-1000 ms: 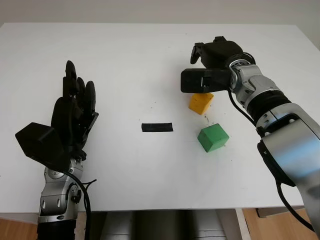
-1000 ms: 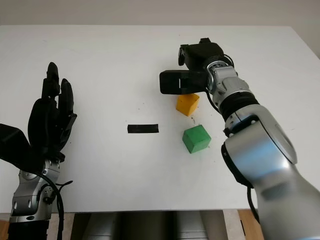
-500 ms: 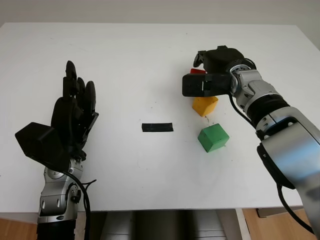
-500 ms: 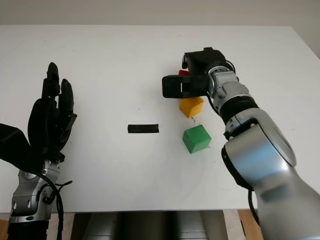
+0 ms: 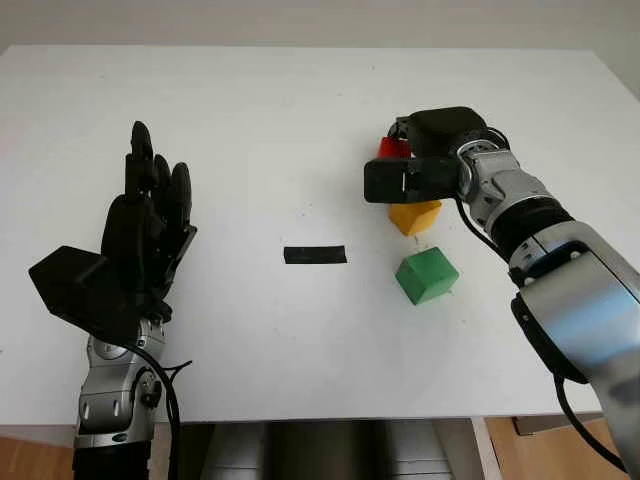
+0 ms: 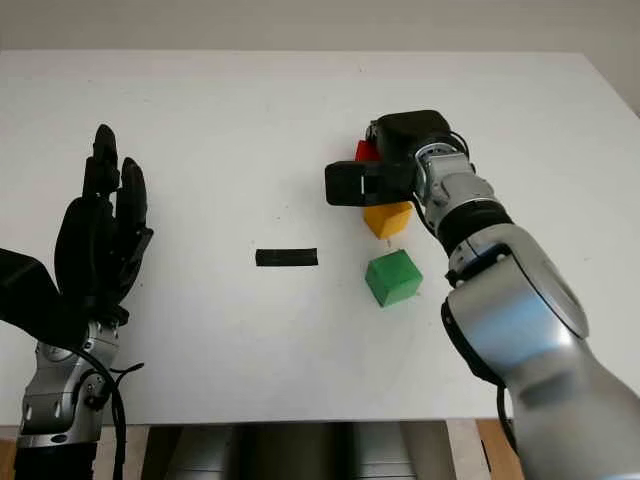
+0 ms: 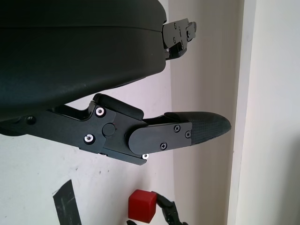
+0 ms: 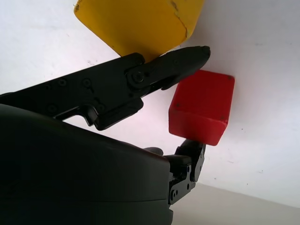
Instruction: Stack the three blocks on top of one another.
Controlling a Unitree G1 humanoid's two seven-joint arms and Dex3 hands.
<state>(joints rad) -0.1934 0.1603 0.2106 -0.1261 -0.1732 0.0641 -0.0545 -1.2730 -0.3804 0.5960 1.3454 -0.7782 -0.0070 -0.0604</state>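
Observation:
My right hand [image 5: 408, 152] hovers over the right middle of the white table [image 5: 250, 110], open around the red block [image 5: 390, 148]. In the right wrist view the red block [image 8: 201, 108] sits between a long finger [image 8: 178, 61] and the thumb, close beside the yellow block [image 8: 140, 23]. The yellow block [image 5: 415, 215] lies on the table just under and in front of that hand, partly hidden by it. Nearer to me lies the green block [image 5: 426, 277], apart from the yellow one. My left hand [image 5: 150, 225] is raised at the left, open and holding nothing.
A short strip of black tape [image 5: 315, 254] is stuck to the table's middle, left of the blocks. The table's front edge runs just ahead of my arms.
My right hand has come nearer to me without the red block, which has emerged from behind it, and now stands over the yellow block's far side. The left hand has not moved.

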